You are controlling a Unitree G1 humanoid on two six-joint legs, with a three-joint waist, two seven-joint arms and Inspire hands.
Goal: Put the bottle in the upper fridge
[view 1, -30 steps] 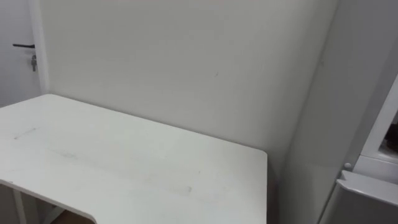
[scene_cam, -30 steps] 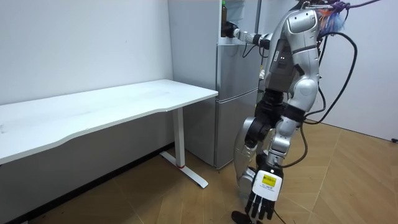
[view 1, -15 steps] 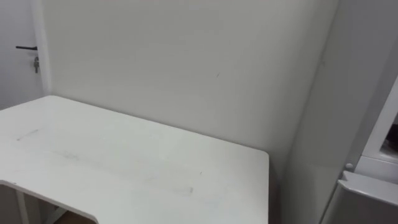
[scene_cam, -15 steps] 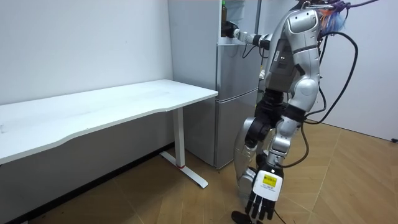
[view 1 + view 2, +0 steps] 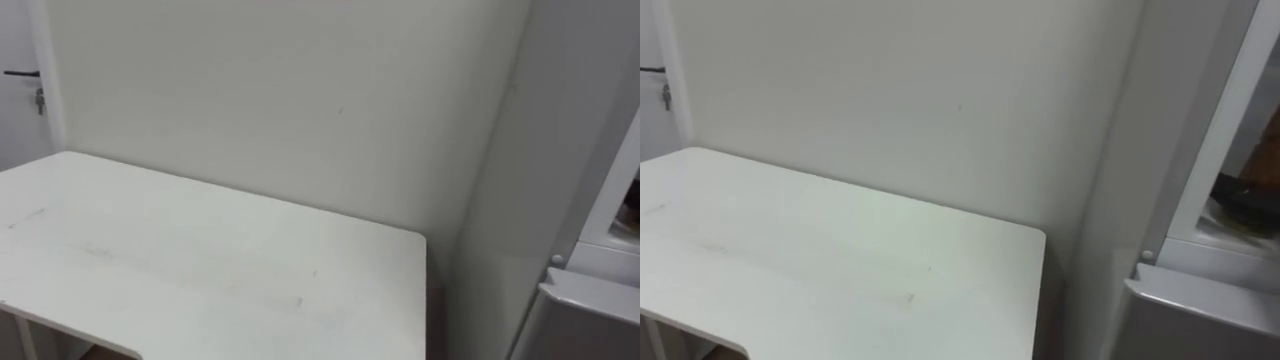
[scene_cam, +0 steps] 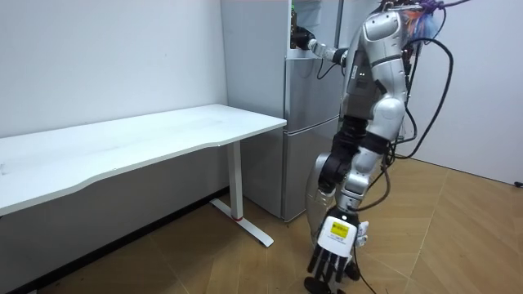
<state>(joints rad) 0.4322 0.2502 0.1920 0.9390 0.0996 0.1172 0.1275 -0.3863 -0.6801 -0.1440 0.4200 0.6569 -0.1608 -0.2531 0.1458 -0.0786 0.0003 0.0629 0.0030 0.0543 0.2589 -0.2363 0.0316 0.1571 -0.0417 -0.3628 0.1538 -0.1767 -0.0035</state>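
Fingers (image 6: pixel 324 266) of left hand (image 6: pixel 337 238) straight and relaxed, pointing down at the light brown wood plank floor (image 6: pixel 458 237), holding nothing. The hand hangs low beside the robot's legs, on the side nearer the room camera.

Right hand (image 6: pixel 301 38) is stretched out at shoulder height into the open upper compartment of the tall silver two-door fridge (image 6: pixel 310 139). It is dark and small there, so I cannot tell how its fingers sit or whether they hold anything. In the right eye view a dark shape (image 5: pixel 1248 192) lies inside that compartment at the far right edge, too cut off to identify.

Bottle: cannot be picked out for sure. A small green thing (image 6: pixel 292 10) shows just above the right hand at the compartment's front edge, too small to say what it is.

Robot stands upright on the floor just in front of the fridge. Long white flat-topped table (image 6: pixel 147 139) runs along the plain white wall (image 5: pixel 300 100), its end just beside the fridge's side. Dark lever door handle (image 5: pixel 20 73) at the far left of the left eye view.
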